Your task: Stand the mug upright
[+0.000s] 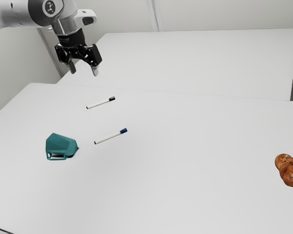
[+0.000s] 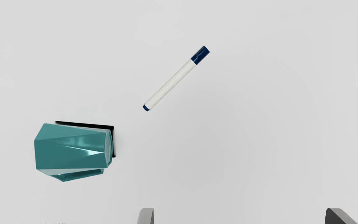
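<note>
Teal mug (image 1: 60, 144), lying on its side, at the exterior view's left; black gripper (image 1: 83, 72), fingers spread wide, raised farther back.

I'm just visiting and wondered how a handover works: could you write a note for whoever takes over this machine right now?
Claw: open, raised above the table, holding nothing.
Mug: teal, lying on its side on the table, beside the blue-capped marker but not touching it.
Also out: a black-capped marker and, toward the exterior view's right, a twisted bread.
Done: the mug is not yet upright.
Left: reach the mug, grip it, turn it upright, let go. I'd probably watch the nearby marker.
</note>
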